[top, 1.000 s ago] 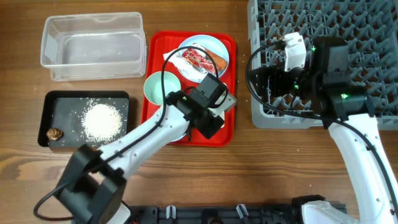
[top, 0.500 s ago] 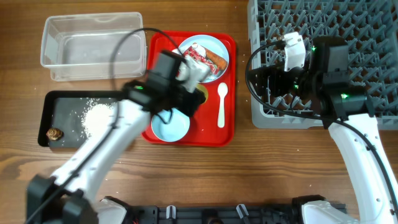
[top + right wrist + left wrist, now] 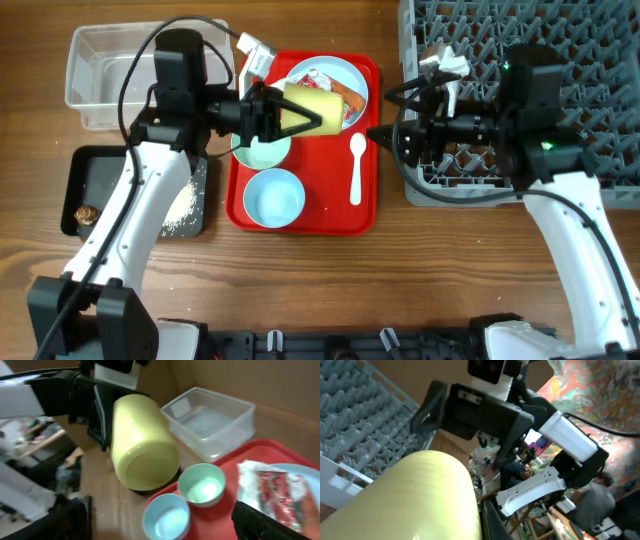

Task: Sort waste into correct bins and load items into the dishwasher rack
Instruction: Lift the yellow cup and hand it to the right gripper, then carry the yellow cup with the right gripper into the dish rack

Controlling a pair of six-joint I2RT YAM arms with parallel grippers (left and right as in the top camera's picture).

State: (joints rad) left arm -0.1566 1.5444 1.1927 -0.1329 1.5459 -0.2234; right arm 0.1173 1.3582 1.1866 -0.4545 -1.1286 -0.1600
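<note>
A: Where's the yellow cup (image 3: pixel 326 100)?

B: Up over the red tray (image 3: pixel 300 222), with the left claw (image 3: pixel 305 111) clamped on it. It lies sideways, long axis across the table, base toward the rack (image 3: pixel 590 60) (the right wrist view faces that base).

A: And the right claw (image 3: pixel 380 114)?

B: Fingers apart, holding nothing.

You have: small yellow plastic cup (image 3: pixel 143 446), smooth, soft sheen; clear rectangular plastic tub (image 3: pixel 206 422), glossy; brown wood-grain counter (image 3: pixel 400 280), matt; grey plastic grid rack (image 3: pixel 600 50), matt.
</note>
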